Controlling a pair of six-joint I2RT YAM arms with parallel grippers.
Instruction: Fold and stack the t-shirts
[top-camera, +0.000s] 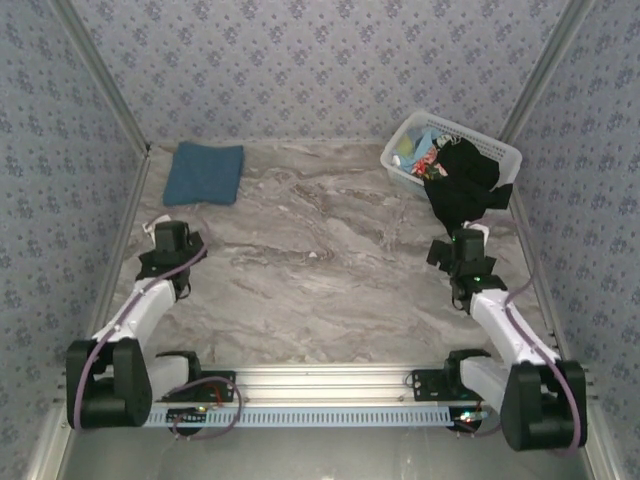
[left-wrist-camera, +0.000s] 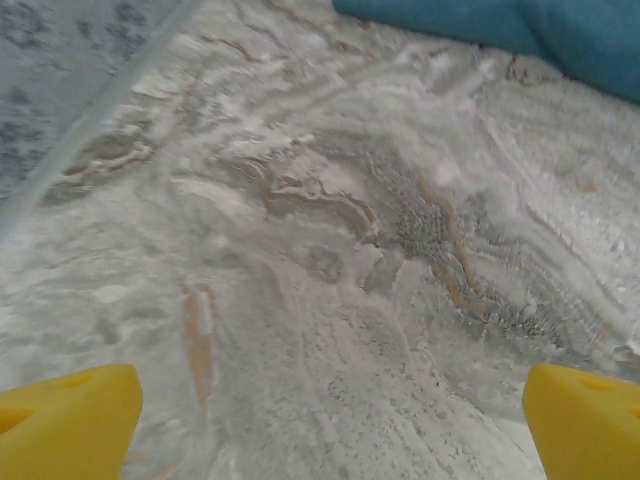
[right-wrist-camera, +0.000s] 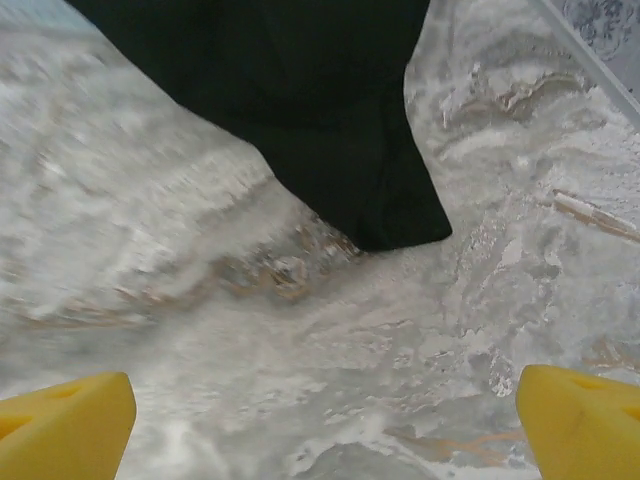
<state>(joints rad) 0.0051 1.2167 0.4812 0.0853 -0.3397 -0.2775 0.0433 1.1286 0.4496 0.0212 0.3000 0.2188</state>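
Dusty-blue t-shirt, folded flat at the far left of the marbled table; probably set there as the base of the stack. White lattice basket at the far right, holding light-blue and multicoloured cloth, seemingly shirts not yet folded. Black t-shirt draped over the basket's near rim, lower corner down on the table, within easy reach. Left gripper near the blue shirt, jaws wide apart, holding nothing. Right gripper just short of the black corner, jaws wide apart, likewise holding nothing.
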